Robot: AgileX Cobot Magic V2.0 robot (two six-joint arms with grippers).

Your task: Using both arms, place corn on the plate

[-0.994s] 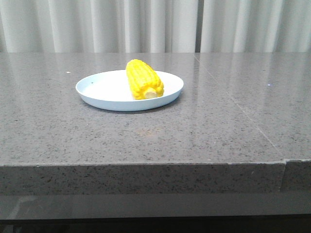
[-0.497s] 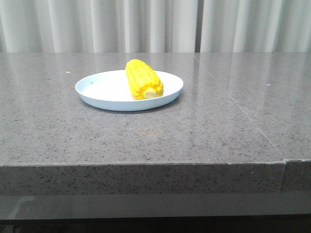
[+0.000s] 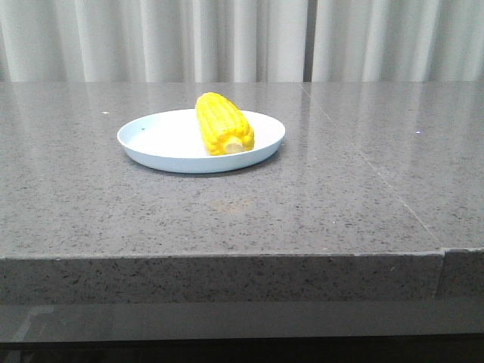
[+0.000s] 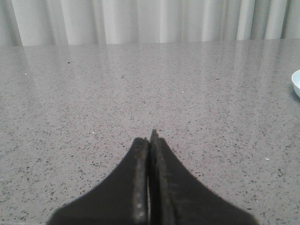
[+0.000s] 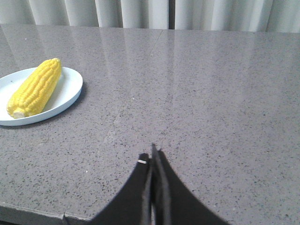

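The yellow corn (image 3: 224, 123) lies on the pale blue-white plate (image 3: 159, 144) at the middle left of the grey table, its cream stub end toward the front edge. The corn (image 5: 35, 87) and the plate (image 5: 68, 91) also show in the right wrist view, and a sliver of the plate's rim (image 4: 296, 82) shows in the left wrist view. My left gripper (image 4: 150, 140) is shut and empty over bare table, away from the plate. My right gripper (image 5: 152, 157) is shut and empty near the table's front edge. Neither gripper shows in the front view.
The grey speckled stone table (image 3: 340, 197) has a seam running toward its front right corner (image 3: 442, 253). Pale curtains (image 3: 242, 38) hang behind the table.
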